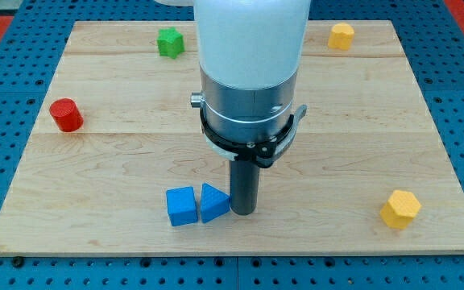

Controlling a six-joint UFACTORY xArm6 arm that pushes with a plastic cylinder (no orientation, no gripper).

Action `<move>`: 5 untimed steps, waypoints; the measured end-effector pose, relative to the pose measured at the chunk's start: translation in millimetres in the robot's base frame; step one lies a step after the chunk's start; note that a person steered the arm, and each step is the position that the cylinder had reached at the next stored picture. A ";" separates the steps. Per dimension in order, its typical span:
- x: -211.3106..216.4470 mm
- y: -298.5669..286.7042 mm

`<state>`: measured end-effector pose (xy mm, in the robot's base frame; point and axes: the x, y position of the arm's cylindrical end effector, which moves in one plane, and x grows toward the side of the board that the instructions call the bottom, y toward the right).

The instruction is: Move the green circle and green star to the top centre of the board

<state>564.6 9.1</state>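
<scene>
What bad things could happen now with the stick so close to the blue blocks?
1. My tip sits right against the blue triangle, which almost touches the blue cube. Any move toward the view's left would probably shove both.
2. Only one green block shows, at the view's top left. The arm covers the top centre, so the other may be hidden there and get bumped.

The board is showing pale, smooth wood with a fine grain and a matt finish. Above my tip, the dark rod is looking matt, while the arm's collar is gleaming like brushed metal under glossy white casing.
</scene>
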 end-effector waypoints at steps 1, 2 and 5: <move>0.0 0.0; 0.0 5.5; -112.0 -33.6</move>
<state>452.7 -24.5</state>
